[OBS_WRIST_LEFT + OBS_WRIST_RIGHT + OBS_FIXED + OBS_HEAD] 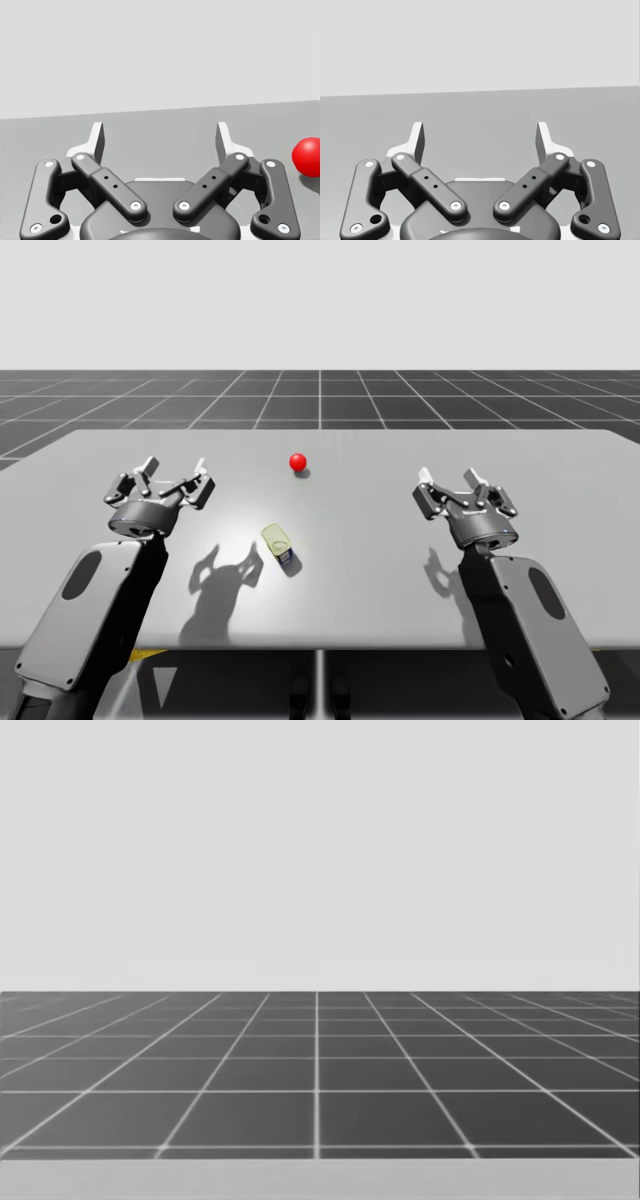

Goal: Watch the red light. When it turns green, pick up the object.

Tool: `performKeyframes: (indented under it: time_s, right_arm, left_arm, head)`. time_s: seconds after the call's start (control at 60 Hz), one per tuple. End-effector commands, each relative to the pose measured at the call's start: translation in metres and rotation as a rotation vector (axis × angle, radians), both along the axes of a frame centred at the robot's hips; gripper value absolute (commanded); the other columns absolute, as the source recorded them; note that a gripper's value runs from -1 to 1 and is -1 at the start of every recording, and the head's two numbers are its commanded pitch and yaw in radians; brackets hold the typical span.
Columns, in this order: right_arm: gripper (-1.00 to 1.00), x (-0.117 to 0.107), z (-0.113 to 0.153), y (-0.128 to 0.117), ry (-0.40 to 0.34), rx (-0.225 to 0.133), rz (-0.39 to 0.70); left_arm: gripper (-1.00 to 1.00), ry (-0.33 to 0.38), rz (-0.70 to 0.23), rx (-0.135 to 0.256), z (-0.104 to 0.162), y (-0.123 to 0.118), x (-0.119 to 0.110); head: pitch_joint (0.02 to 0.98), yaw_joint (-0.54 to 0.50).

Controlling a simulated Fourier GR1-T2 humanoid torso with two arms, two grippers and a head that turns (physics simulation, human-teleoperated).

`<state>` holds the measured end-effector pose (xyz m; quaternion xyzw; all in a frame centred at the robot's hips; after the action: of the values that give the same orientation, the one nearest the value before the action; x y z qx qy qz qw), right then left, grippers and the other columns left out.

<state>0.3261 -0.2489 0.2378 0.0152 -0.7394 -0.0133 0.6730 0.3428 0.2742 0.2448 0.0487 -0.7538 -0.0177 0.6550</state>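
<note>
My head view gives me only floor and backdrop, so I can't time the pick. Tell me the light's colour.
Observer: Red. The light is a small ball on the table.
Operator: Give me the object's position.
Observer: The small can sits nearer the robot than the light, slightly left of centre.
Operator: Report the grippers.
Observer: The left gripper and right gripper are open, neither touching the small can.

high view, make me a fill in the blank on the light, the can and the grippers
The light on the table is ____.
My left gripper and my right gripper are both ____.
The small can lies nearer my ____ gripper.
Missing: red; open; left.
</note>
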Motion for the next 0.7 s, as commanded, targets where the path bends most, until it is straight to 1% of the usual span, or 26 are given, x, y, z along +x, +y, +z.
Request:
performKeyframes:
  time_s: [0.017, 0.117, 0.217, 0.35, 0.417, 0.483, 0.5, 0.7]
  right_arm:
    - [-1.0, 0.0009, -0.0047, -0.0004, 0.011, 0.02, 0.0]
    - [-1.0, 0.0026, -0.0038, -0.001, 0.002, 0.034, 0.024]
    - [-1.0, 0.0035, -0.0024, -0.0036, 0.004, 0.026, 0.013]
    - [-1.0, 0.0041, -0.0029, -0.0037, 0.006, 0.018, 0.005]
    - [-1.0, 0.0046, -0.0031, -0.0032, 0.006, 0.012, 0.002]
    - [-1.0, 0.005, -0.0031, -0.0032, 0.006, 0.009, 0.0]
    - [-1.0, 0.0051, -0.0029, -0.0033, 0.005, 0.008, -0.001]
    - [-1.0, 0.0053, -0.0028, -0.0023, 0.006, 0.003, 0.0]
  left_arm:
    - [-1.0, 0.014, 0.0, 0.006, -0.0051, 0.0022, 0.0042]
    - [-1.0, 0.014, -0.001, 0.004, -0.0049, 0.0025, 0.0039]
    - [-1.0, 0.015, 0.0, 0.005, -0.0049, 0.0028, 0.0039]
    - [-1.0, 0.018, -0.002, 0.008, -0.005, 0.0027, 0.004]
    - [-1.0, 0.019, -0.002, 0.013, -0.0054, 0.0027, 0.0043]
    - [-1.0, 0.021, -0.003, 0.016, -0.0055, 0.0027, 0.0046]
    - [-1.0, 0.021, -0.003, 0.018, -0.0056, 0.0026, 0.0047]
    - [-1.0, 0.025, -0.009, 0.028, -0.0062, 0.0021, 0.0053]
  head:
    - [0.079, -0.01]
    - [0.09, -0.01]
    - [0.134, -0.01]
    - [0.225, -0.01]
    - [0.29, 0.0]
    - [0.326, 0.0]
    - [0.35, 0.0]
    - [0.472, 0.02]
